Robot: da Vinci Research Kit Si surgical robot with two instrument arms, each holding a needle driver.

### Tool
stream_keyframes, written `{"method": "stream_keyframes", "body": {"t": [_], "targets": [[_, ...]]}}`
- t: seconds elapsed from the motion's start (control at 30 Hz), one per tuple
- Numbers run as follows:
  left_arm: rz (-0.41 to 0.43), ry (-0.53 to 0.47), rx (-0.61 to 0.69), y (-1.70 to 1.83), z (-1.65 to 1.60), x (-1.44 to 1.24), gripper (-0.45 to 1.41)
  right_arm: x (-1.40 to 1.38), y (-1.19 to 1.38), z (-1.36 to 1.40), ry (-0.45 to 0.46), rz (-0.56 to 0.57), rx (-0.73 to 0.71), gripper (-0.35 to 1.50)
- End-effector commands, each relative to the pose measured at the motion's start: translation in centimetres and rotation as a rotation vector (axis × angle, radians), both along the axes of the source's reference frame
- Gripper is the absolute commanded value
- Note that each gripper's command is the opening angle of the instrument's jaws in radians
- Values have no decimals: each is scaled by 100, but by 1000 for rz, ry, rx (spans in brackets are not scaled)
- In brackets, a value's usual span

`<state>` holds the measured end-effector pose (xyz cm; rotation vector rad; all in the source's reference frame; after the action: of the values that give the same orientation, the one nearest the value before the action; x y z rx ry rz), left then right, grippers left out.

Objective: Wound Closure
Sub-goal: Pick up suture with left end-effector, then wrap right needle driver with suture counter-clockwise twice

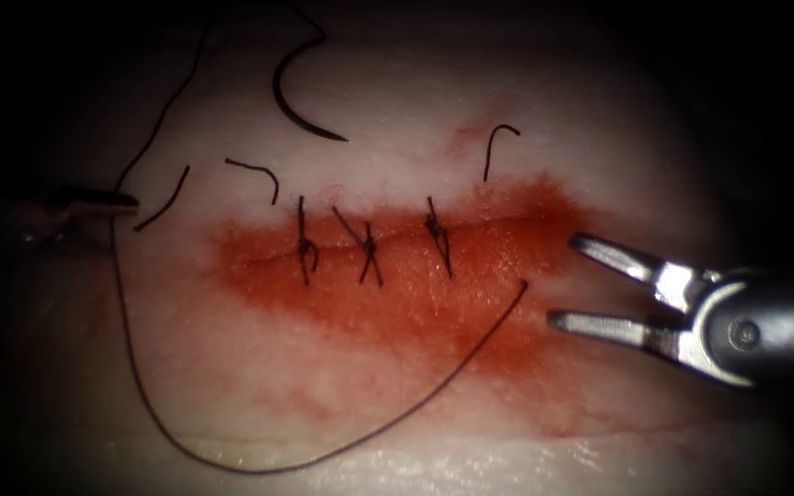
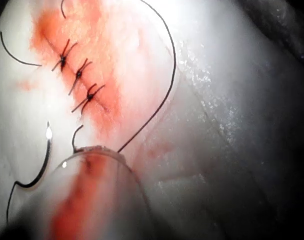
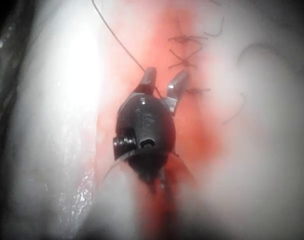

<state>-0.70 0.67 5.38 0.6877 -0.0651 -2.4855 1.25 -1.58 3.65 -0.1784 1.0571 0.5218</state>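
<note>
From the endoscope, the right tool (image 1: pixel 562 283) gaped, holding nothing, by the cut's (image 1: pixel 397 241) right end. The needle (image 1: pixel 298 96) lay free on the tissue (image 1: pixel 397 395), above the cut's left half. The left tool (image 1: pixel 119 200) looked closed on thread (image 1: pixel 232 464).

At the left wrist, needle (image 2: pixel 39 165) and thread (image 2: pixel 164 95) lay loose.

At the right wrist, that tool (image 3: pixel 163 82) stood apart.

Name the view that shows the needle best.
The endoscope view: the needle lies free on the tissue above the cut, its whole curve visible. The left wrist view shows it too, glinting at its tip.

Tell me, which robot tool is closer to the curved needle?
The left. The left tool sits at the cut's left end, below-left of the needle lying free on the tissue. The right tool, jaws open, is farther off at the right end.
</note>
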Motion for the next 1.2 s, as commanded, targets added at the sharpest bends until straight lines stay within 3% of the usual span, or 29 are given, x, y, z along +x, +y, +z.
{"method": "stream_keyframes", "body": {"t": [0.03,0.13,0.17,0.33,0.43,0.47,0.53,0.67,0.73,0.77,0.83,0.87,0.93,0.97,1.03,1.2], "targets": [[1,5,-8,0,11,-5,-8,7,-4,5,2,-1,0,36],[0,9,-16,1,18,-5,-16,7,-4,5,2,-1,0,36],[-2,8,-21,1,21,-5,-35,7,-4,5,2,-1,0,36],[4,13,-19,0,23,-5,-45,7,-4,5,3,-2,0,35],[3,35,24,0,20,-3,-45,8,-6,2,5,-3,0,26],[-19,19,68,1,12,-3,-45,8,-7,-2,10,-10,5,-2],[-27,8,67,2,10,-4,-45,9,-6,-4,19,-8,10,-2],[-121,-114,52,7,-13,-8,-45,10,6,-19,34,5,21,-4],[-203,-234,60,17,-37,-11,-45,14,20,-24,19,4,48,-4],[-203,-234,60,17,-37,-11,-45,14,20,-24,19,4,48,-4],[-293,-345,94,27,-56,-20,-45,27,29,-23,-54,-73,40,-35],[-320,-387,108,30,-62,-26,-45,32,30,-21,-73,-90,53,-35],[-371,-458,144,33,-74,-49,-45,54,33,-14,-99,-159,114,-35],[-424,-503,169,33,-78,-76,-45,74,35,-7,-69,-212,143,-35],[-485,-546,190,36,-78,-98,-45,90,33,0,-39,-246,142,-35],[-635,-579,163,46,-66,-134,-45,112,32,6,47,-254,79,-35]]}}
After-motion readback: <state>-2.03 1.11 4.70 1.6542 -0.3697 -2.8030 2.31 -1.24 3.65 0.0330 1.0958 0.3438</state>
